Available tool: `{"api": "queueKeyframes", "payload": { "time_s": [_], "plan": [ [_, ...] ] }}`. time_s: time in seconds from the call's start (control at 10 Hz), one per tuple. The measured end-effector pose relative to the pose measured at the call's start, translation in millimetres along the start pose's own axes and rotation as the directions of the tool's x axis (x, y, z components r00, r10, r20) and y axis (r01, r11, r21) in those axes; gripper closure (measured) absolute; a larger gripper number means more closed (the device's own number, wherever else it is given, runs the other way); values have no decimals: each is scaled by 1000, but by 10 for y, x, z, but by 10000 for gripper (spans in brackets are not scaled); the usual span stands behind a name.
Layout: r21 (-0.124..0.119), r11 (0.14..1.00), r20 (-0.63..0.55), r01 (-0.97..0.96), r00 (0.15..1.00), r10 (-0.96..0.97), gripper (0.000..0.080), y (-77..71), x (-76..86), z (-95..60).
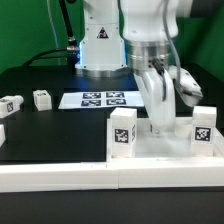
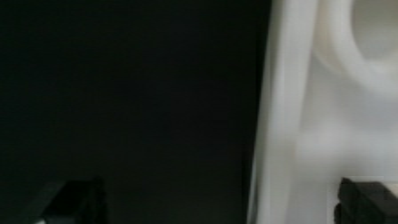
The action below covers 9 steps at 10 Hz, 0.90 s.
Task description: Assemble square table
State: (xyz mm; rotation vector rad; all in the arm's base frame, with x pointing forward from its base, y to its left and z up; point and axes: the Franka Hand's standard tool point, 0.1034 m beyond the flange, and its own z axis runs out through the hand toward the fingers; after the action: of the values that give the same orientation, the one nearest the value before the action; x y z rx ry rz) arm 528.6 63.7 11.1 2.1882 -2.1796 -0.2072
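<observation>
Claw: we see the gripper (image 1: pixel 160 122) low over the near right of the black table (image 1: pixel 50 130). In the wrist view its dark fingertips (image 2: pixel 71 203) stand wide apart and clamp nothing.

Task's thing: the square table top (image 1: pixel 150 150) lies near us at the exterior view's right, just behind the long wall bar (image 1: pixel 100 178). Its pale edge (image 2: pixel 329 120) runs between the spread fingers.

Legs: two tagged legs (image 1: pixel 122 131) (image 1: pixel 203 126) appear to stand upright at the top's corners. Loose legs (image 1: pixel 41 98) (image 1: pixel 10 103) wait at the far left, near the marker board (image 1: pixel 100 98).

Risk: we judge that closing off-centre on the rim could skew or shove the top. The hard plastic would let it slide on the table.

Risk, second: the gripper hangs between the two upright legs, so a sideways sweep might tip one.

Materials: the plastic is white, smooth and rigid. We see a raised rim and a rounded hollow, which blurs in the wrist view. The tags are crisp black-and-white squares.
</observation>
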Motion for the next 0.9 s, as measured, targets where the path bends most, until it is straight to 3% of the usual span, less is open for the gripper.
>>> {"api": "queueKeyframes", "payload": {
  "time_s": [0.1,0.3,0.5,0.7,0.9],
  "plan": [
    [7,1000,-6,0,1000,0,150,-49,-55,7],
    [140,990,-21,-13,1000,16,150,-178,-43,-61],
    [145,989,-26,-3,1000,7,150,-140,-92,-49],
    [170,985,-37,17,999,-11,150,-141,-52,-51],
    [161,986,-31,32,999,-27,150,-130,36,-53]
  ]
}}
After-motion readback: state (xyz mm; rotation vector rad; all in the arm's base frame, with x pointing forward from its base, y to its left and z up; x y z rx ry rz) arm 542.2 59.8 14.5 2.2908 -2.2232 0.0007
